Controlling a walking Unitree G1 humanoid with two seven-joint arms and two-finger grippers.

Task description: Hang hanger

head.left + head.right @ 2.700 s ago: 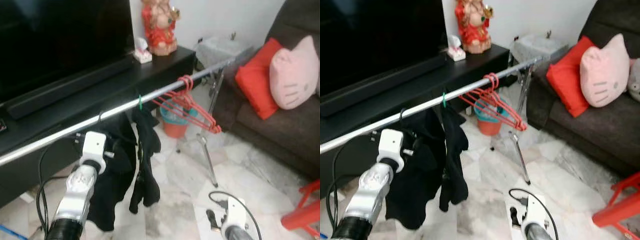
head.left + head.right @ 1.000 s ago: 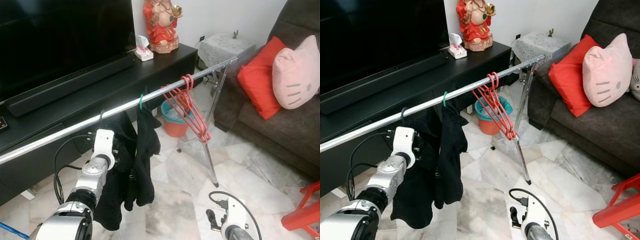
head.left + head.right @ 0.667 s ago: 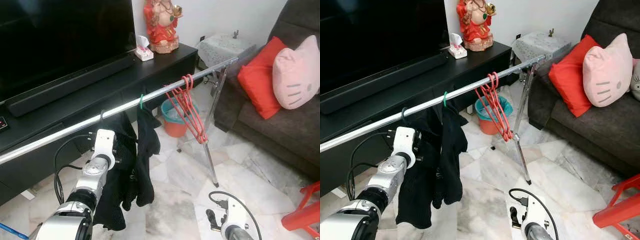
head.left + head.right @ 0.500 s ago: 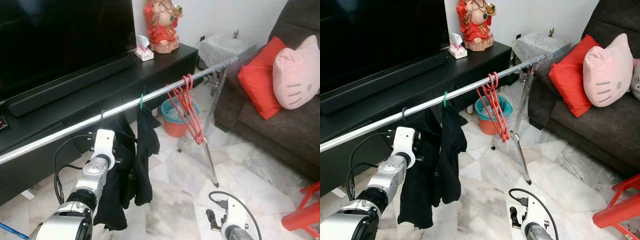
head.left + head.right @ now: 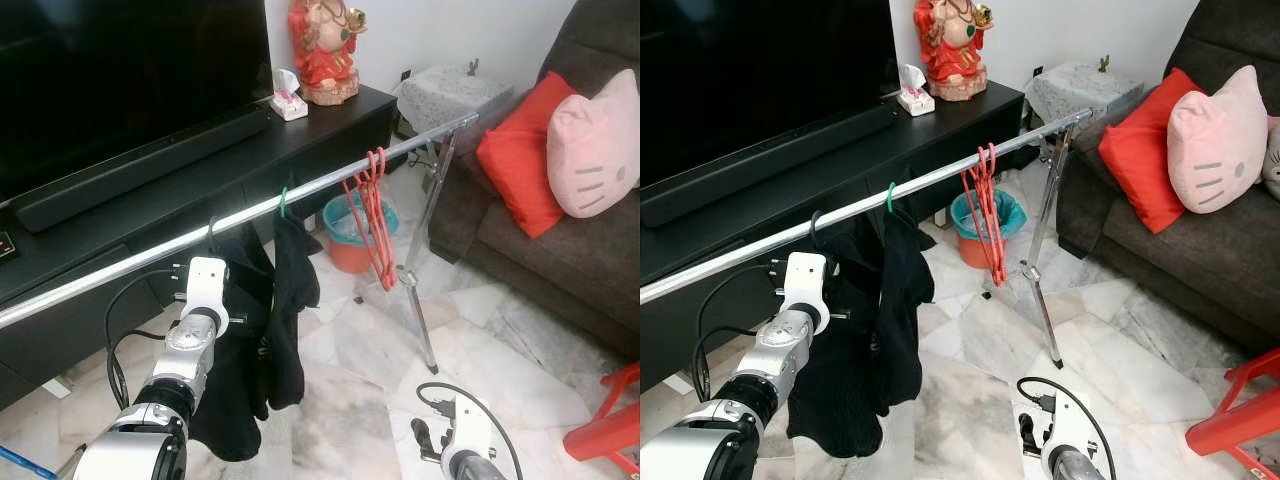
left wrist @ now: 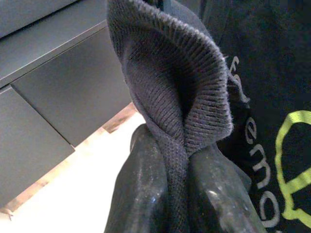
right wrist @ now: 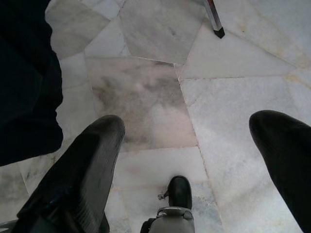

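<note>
Hanging from the metal rail (image 5: pixel 150 255), a black hanger (image 5: pixel 210 228) was seen carrying a black garment (image 5: pixel 240 350). The left pincer (image 6: pixel 177 194) was closed on a ribbed fold of that garment, just below the rail. The right pincer (image 7: pixel 187 155) was held wide open, empty, low over the marble floor (image 7: pixel 155 107). Red hangers (image 5: pixel 375 215) were noted farther along the rail.

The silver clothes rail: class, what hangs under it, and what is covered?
Under the silver rail hang two black garments and red hangers. The left gripper pinches one garment's ribbed fold. The garments cover their hangers' shoulders and part of the cabinet behind.
</note>
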